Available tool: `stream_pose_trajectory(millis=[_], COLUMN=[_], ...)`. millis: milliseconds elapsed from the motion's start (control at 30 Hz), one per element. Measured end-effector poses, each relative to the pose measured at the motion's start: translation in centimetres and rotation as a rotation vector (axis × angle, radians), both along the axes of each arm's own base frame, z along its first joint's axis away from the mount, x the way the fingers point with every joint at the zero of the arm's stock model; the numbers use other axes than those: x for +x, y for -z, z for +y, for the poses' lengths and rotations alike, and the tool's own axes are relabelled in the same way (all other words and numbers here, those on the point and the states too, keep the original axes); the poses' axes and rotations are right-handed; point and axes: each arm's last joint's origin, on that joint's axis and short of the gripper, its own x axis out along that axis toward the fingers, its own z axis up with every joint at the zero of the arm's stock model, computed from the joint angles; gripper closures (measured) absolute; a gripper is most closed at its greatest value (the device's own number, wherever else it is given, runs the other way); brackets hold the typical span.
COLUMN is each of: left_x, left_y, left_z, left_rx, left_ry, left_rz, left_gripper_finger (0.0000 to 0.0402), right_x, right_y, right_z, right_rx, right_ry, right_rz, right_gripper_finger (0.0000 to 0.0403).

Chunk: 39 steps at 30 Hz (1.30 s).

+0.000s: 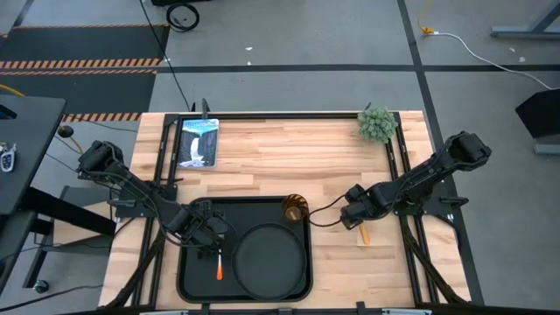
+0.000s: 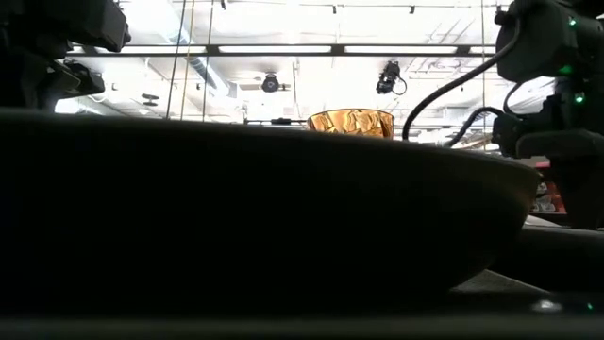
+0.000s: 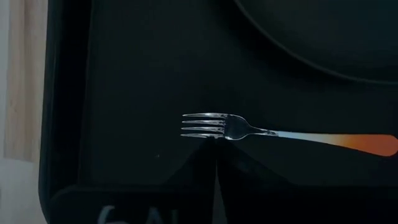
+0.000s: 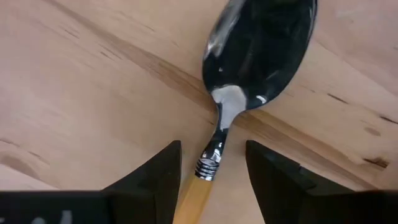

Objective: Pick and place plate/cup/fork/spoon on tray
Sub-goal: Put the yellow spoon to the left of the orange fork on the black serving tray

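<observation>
While the tray [image 1: 188,280] lies on the desk [image 1: 262,144], it carries the plate [image 1: 267,258], with the cup [image 1: 294,209] in the tray's far corner beside the plate and the fork [image 3: 273,134] flat on the tray floor on the plate's other side. Over the fork's tines hangs the left end effector [image 1: 206,238], its fingers drawn together and gripping nothing. Off the tray, on the bare wood past the cup's side, lies the spoon [image 4: 249,62]. Low over it sits the right end effector [image 4: 212,168], fingers [image 4: 158,171] spread apart on either side of the handle near the neck, not yet closed on it
</observation>
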Motion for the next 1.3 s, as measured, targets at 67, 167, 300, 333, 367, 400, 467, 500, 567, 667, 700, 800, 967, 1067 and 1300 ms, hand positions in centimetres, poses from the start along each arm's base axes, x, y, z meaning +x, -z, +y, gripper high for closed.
stream_pose_trajectory(millis=[67,167,300,333,367,400,467,500,567,667,700,800,967,1067,1300], left_x=[0.0,0.0,0.0,0.0,0.0,0.0,0.0,0.0,0.0,0.0,0.0,0.0,0.0,0.0,0.0], left_y=[0.0,0.0,0.0,0.0,0.0,0.0,0.0,0.0,0.0,0.0,0.0,0.0,0.0,0.0,0.0], left_z=[0.0,0.0,0.0,0.0,0.0,0.0,0.0,0.0,0.0,0.0,0.0,0.0,0.0,0.0,0.0], left_rx=[0.000,0.000,0.001,0.001,0.001,0.000,0.000,0.000,0.000,0.000,0.000,0.000,-0.001,-0.002,-0.003], left_ry=[0.000,0.000,0.000,0.000,0.000,0.000,0.000,0.000,0.000,0.000,0.000,0.000,0.000,-0.001,0.000], left_rz=[0.000,0.000,0.000,0.000,0.000,0.000,0.000,0.000,0.000,-0.001,0.000,0.000,-0.002,-0.004,-0.005], left_gripper_finger=[0.0379,0.0379,0.0379,0.0379,0.0379,0.0379,0.0379,0.0379,0.0379,0.0379,0.0379,0.0379,0.0379,0.0379,0.0379], right_x=[-0.2,-0.2,-0.2,-0.2,-0.2,-0.2,-0.2,-0.2,-0.2,0.0,0.1,0.7,1.8,2.3,3.1], right_y=[0.1,0.2,0.2,0.2,0.2,0.2,0.2,0.2,0.1,-0.3,-0.6,-1.6,-3.4,-4.1,-5.3], right_z=[-0.1,-0.1,-0.1,-0.1,-0.1,-0.1,-0.1,-0.1,-0.1,0.1,0.1,0.3,0.6,0.8,1.0], right_rx=[-0.003,-0.003,-0.003,-0.002,-0.002,-0.003,-0.004,-0.003,0.002,0.003,0.003,0.000,-0.020,-0.027,-0.043], right_ry=[0.008,0.007,0.006,0.007,0.007,0.006,0.006,0.006,-0.005,-0.021,-0.026,-0.063,-0.104,-0.132,-0.173], right_rz=[0.005,0.007,0.009,0.009,0.010,0.011,0.014,0.015,0.020,0.036,0.047,0.034,0.002,-0.019,-0.066], right_gripper_finger=[0.0228,0.0248,0.0286,0.0298,0.0309,0.0321,0.0346,0.0358,0.0377,0.0381,0.0381,0.0387,0.0397,0.0400,0.0401])
